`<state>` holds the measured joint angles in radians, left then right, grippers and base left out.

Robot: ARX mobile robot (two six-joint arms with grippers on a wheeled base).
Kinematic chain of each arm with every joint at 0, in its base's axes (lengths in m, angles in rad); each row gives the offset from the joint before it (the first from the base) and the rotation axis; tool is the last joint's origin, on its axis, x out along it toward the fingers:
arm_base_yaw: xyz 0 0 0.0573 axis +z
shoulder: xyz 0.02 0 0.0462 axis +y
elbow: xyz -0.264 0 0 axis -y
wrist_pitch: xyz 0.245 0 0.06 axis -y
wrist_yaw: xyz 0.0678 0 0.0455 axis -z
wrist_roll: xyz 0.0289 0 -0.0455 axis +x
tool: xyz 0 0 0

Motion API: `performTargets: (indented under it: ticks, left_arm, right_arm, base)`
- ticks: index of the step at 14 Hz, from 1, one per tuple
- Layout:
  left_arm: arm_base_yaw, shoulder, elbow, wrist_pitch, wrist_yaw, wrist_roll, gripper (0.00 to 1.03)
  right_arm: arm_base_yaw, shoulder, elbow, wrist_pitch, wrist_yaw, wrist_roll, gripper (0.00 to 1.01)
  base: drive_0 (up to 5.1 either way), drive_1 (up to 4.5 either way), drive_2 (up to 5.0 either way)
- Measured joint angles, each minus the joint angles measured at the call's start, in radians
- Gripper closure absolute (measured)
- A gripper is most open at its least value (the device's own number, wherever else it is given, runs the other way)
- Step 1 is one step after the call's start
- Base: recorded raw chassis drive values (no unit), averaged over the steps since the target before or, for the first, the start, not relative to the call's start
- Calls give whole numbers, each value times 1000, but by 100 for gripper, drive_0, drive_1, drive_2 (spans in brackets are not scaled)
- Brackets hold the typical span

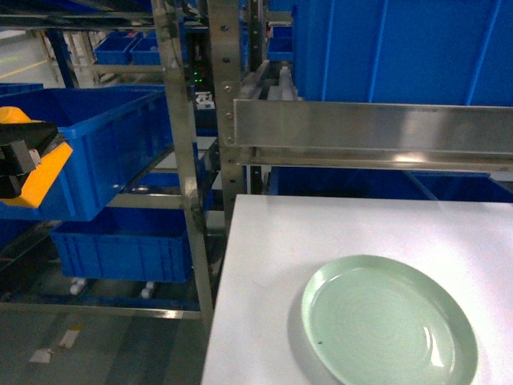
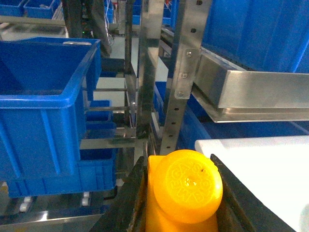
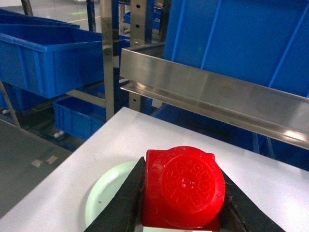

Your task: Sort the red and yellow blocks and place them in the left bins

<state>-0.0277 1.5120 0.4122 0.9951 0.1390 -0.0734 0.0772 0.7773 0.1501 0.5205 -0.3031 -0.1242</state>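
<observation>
Nearest the right wrist camera, the right gripper [image 3: 181, 212] is clenching the small glossy red plastic cube [image 3: 181, 188], its single round stud facing the lens and a dark finger [image 3: 123, 203] pressing on each side. Below and just behind it, the round pale green translucent plate [image 3: 104, 193] is lying on the white table [image 3: 145, 135]; the cube is hanging off to the side of the plate. In the head view this plate [image 1: 389, 325] is sitting alone toward the table's [image 1: 264, 289] near right, and the right gripper itself is out of that frame.

In the left wrist view, the left gripper [image 2: 181, 208] is grasping the longer glossy orange-yellow plastic brick [image 2: 186, 191], one round stud turned to the lens, dark fingers [image 2: 128, 203] flanking it. It is hanging off the table's left edge [image 2: 256, 164], near the steel rack upright [image 2: 181, 77]. In the head view the left gripper [image 1: 24, 164] is showing at the far left edge, in front of the large deep blue plastic crate [image 1: 104, 144].

Further off, that upper crate [image 2: 43, 96] is resting on the metal rack, with a second blue crate [image 1: 124, 245] on the level beneath it. Behind the table, a steel shelf rail [image 1: 369, 132] is running across, with more blue plastic bins [image 1: 401, 48] above it.
</observation>
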Motion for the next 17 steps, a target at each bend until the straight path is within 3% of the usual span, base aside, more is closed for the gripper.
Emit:
performTargets:
  ticks: [17]
  left_arm:
    - [-1, 0, -2, -2, 0, 0, 76]
  right_arm:
    - [0, 0, 0, 2, 0, 0, 73]
  base:
    - [-417, 10, 446]
